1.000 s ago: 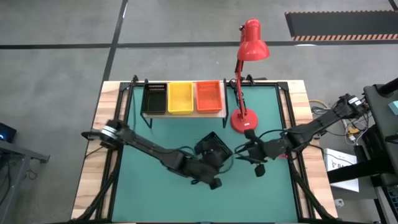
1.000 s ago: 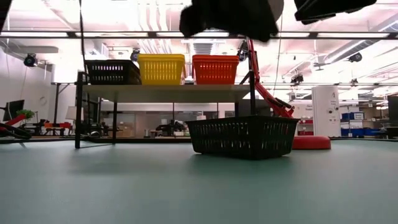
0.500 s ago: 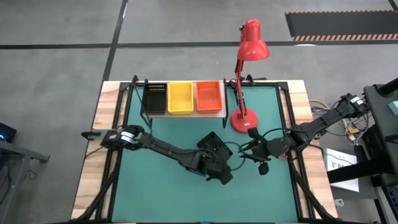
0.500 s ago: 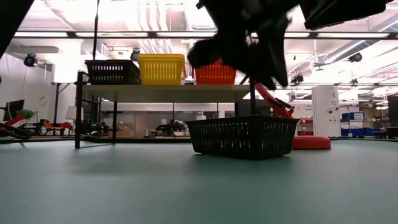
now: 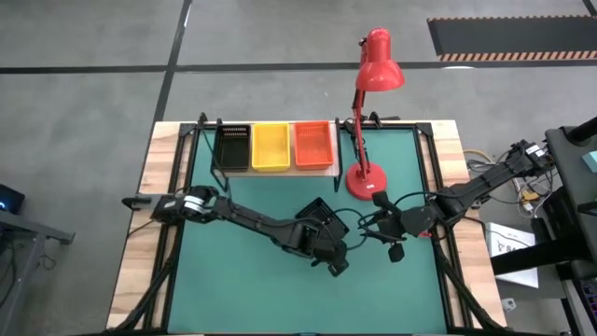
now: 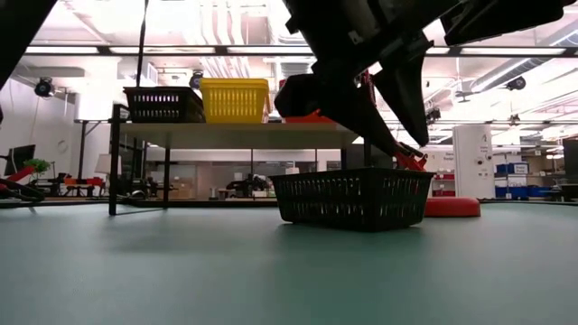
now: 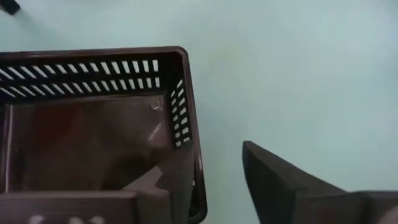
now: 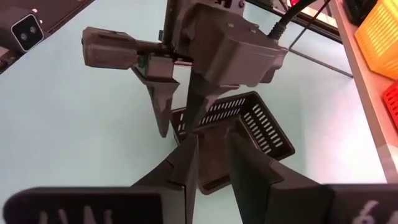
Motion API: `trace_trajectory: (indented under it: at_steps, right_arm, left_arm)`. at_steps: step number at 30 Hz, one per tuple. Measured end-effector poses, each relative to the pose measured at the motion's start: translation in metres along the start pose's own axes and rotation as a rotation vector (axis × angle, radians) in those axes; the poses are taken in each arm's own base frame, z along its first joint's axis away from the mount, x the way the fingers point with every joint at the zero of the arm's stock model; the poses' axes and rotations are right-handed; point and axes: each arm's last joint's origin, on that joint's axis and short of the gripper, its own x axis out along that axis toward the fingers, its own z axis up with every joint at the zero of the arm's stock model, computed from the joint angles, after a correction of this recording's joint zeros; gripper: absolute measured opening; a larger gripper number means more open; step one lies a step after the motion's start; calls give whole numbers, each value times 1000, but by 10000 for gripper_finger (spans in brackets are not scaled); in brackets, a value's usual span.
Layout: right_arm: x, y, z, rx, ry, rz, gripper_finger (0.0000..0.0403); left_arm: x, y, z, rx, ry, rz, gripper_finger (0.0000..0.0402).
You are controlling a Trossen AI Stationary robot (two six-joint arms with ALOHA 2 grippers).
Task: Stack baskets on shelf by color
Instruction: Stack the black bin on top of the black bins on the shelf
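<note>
A black mesh basket (image 5: 315, 220) stands upright on its bottom on the green table, near the middle; it also shows in the low view (image 6: 352, 199). My left gripper (image 7: 216, 149) is open just above it, fingers pointing down, one finger over the inside and one outside its side wall, near a corner. My right gripper (image 5: 371, 224) is open and empty, just right of the basket. On the shelf (image 6: 244, 134) at the far edge stand black (image 5: 232, 147), yellow (image 5: 270, 146) and orange-red (image 5: 313, 145) baskets.
A red desk lamp stands with its round base (image 5: 366, 181) on the table right of the shelf, close behind my right gripper. Bare green table (image 5: 233, 280) lies near and left of the black basket.
My left gripper has come down toward the black basket, a little toward the table's right edge, and has tipped so that its fingers point down over the basket's wall. The basket has stayed where it was.
</note>
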Motion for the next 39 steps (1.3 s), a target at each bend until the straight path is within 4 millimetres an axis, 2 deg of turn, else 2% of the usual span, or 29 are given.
trace_trajectory:
  at_steps: [4,7,14,22,29,39]
  right_arm:
    - [0,0,0,0,0,0,72]
    - [0,0,0,0,0,0,74]
    - [0,0,0,1,0,0,82]
    - [0,0,0,1,2,0,71]
    - [0,0,-2,-3,15,2,68]
    - [1,1,-4,-4,36,4,68]
  left_arm:
    - [0,0,0,23,-8,1,161]
    - [1,0,2,28,-34,4,177]
    - [16,6,-6,26,-82,3,180]
    - [28,14,-12,9,-134,22,175]
    - [34,19,-17,2,-133,29,134]
    - [37,21,-21,11,-128,31,17]
